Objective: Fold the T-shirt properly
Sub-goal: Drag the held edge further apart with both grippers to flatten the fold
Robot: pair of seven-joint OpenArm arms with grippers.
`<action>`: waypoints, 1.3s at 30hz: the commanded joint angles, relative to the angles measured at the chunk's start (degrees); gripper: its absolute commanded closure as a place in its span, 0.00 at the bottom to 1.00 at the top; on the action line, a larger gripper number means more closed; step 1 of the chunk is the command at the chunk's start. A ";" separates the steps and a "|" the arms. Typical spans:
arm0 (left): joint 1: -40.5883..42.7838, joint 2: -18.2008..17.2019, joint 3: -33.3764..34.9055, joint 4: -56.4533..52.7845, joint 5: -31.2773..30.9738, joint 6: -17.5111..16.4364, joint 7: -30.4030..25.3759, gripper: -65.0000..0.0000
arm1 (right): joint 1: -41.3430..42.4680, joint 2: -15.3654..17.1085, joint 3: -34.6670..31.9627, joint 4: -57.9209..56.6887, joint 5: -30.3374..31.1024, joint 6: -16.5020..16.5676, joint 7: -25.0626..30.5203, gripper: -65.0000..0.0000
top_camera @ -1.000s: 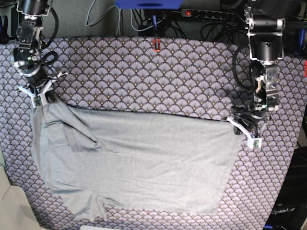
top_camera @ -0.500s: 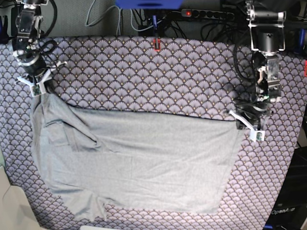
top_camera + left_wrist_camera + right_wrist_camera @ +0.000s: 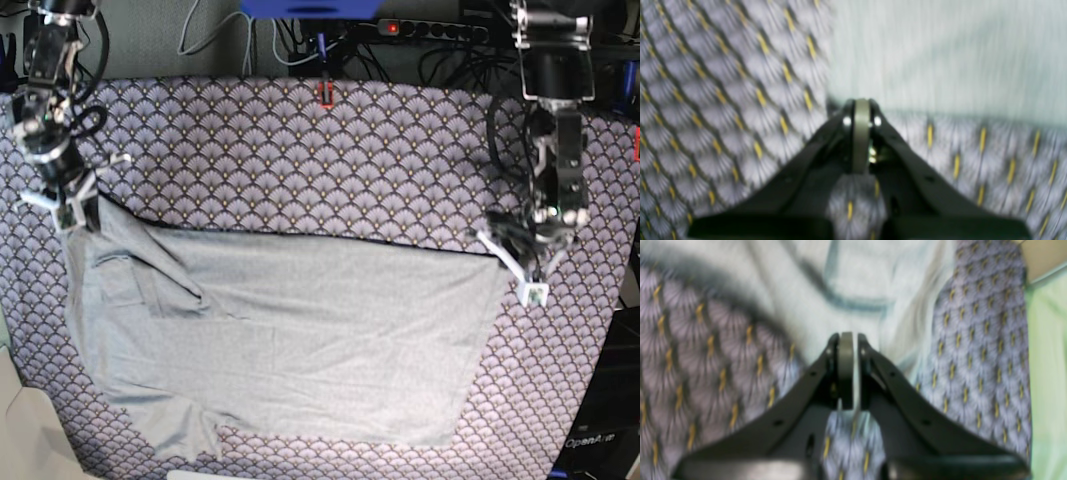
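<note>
The light grey T-shirt [image 3: 300, 330] lies spread flat on the purple fan-scale cloth [image 3: 300, 150], with a sleeve folded in at its left side. My right gripper [image 3: 82, 212] is at the shirt's upper left corner. In the right wrist view this gripper [image 3: 848, 338] is shut with a thin strip of the shirt [image 3: 853, 283] between its jaws. My left gripper [image 3: 508, 262] is at the shirt's upper right corner. In the blurred left wrist view it [image 3: 861, 103] is shut right at the corner of the shirt [image 3: 940, 50].
The purple cloth covers the whole table. Cables and a power strip [image 3: 430, 28] lie behind the far edge. A red clip [image 3: 325, 93] sits at the far middle. A pale green surface [image 3: 1047, 373] lies beyond the cloth's left edge.
The right gripper rose a little and shifted slightly left with the shirt's corner. The left gripper rose slightly.
</note>
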 commanded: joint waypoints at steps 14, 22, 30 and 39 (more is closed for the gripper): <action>-12.00 2.52 0.40 -22.23 -0.31 -0.09 -8.34 1.00 | 19.06 0.84 0.55 -24.40 -10.48 4.64 1.63 0.96; -10.68 2.60 0.48 -25.39 11.12 -0.79 -5.09 1.00 | 13.08 0.75 0.55 -24.13 -10.21 4.82 1.80 0.96; -6.28 2.25 0.13 -25.22 15.69 -10.90 -3.15 1.00 | 6.31 2.25 0.55 -24.05 -10.21 4.91 6.82 0.96; -1.27 0.85 0.40 -24.69 15.61 -14.59 -1.66 1.00 | -0.28 3.83 0.64 -24.13 -10.12 4.91 11.39 0.96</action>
